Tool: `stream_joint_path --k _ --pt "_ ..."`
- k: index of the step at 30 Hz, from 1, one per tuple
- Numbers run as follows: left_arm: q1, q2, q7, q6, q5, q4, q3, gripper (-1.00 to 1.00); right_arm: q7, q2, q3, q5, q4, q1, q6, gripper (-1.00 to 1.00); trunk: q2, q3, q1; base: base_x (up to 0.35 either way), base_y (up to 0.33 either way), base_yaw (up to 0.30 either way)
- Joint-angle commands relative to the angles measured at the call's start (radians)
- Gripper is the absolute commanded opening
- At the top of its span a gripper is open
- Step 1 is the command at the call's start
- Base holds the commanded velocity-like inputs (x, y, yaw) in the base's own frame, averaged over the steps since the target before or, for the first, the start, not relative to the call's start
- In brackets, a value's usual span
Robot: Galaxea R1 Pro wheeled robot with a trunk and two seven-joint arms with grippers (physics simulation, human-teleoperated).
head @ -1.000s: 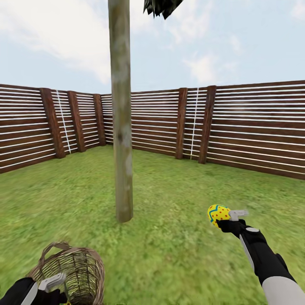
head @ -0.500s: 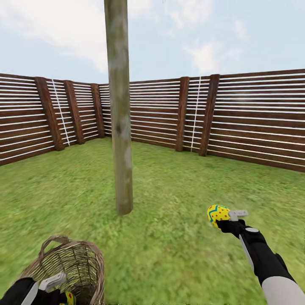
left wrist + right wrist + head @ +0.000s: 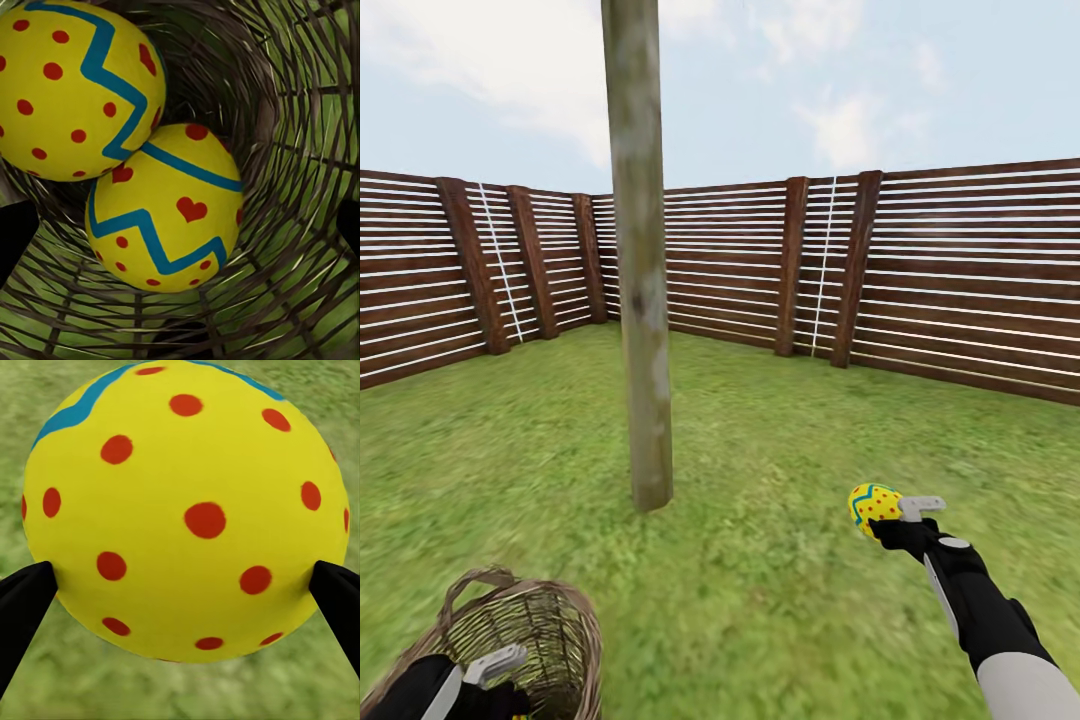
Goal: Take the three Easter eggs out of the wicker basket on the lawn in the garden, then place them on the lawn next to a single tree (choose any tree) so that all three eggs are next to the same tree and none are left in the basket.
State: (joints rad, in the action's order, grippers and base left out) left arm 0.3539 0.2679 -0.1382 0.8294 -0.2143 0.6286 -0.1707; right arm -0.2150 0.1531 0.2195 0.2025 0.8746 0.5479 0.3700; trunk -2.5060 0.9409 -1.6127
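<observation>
the head camera looks forward and slightly down over the lawn [image 3: 760, 600], with the tree [image 3: 645, 400] trunk left of centre and the fence [image 3: 960, 280] far behind. the left wrist camera looks very near into the wicker basket [image 3: 300, 112], which the head view has at lower left. the right wrist camera looks very near at the held egg [image 3: 187, 510], lower right in the head view.

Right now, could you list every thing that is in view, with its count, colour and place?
eggs: three, yellow with blue zigzags and red marks; two inside the basket, one held over the grass
basket: one, brown wicker, low at the head view's left
tree: one, pale grey-green trunk, standing in the grass ahead
lawn: one, green, all around
fence: one, dark brown slats and posts, along the back
left gripper: one, grey and black, at the basket's rim
right gripper: one, black, fingers closed on an egg
</observation>
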Motion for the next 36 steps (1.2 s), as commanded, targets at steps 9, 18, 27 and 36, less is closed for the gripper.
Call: stream_joint_path --k 9,18,27,36 --pt "0.000 0.004 -0.004 0.005 0.003 0.002 -0.010 1.00 -0.007 -0.012 0.003 0.012 0.003 0.000 0.003 -1.00 -0.002 0.024 -0.002 0.001 0.000 0.000" --pt "0.000 0.000 -0.004 0.004 0.004 0.000 -0.009 1.00 -0.007 -0.012 0.003 0.011 0.003 0.000 0.003 -1.00 -0.004 0.059 -0.007 0.000 0.000 0.000" --pt "0.000 0.001 -0.006 0.004 0.000 0.000 -0.012 1.00 -0.007 -0.013 0.003 0.012 0.002 0.000 0.003 -1.00 -0.006 0.094 -0.011 0.000 0.000 0.000" --pt "0.000 0.000 -0.005 0.004 -0.001 0.000 -0.010 1.00 -0.007 -0.015 0.002 0.012 -0.003 0.000 0.003 -1.00 -0.007 0.102 -0.011 0.087 0.000 0.000"
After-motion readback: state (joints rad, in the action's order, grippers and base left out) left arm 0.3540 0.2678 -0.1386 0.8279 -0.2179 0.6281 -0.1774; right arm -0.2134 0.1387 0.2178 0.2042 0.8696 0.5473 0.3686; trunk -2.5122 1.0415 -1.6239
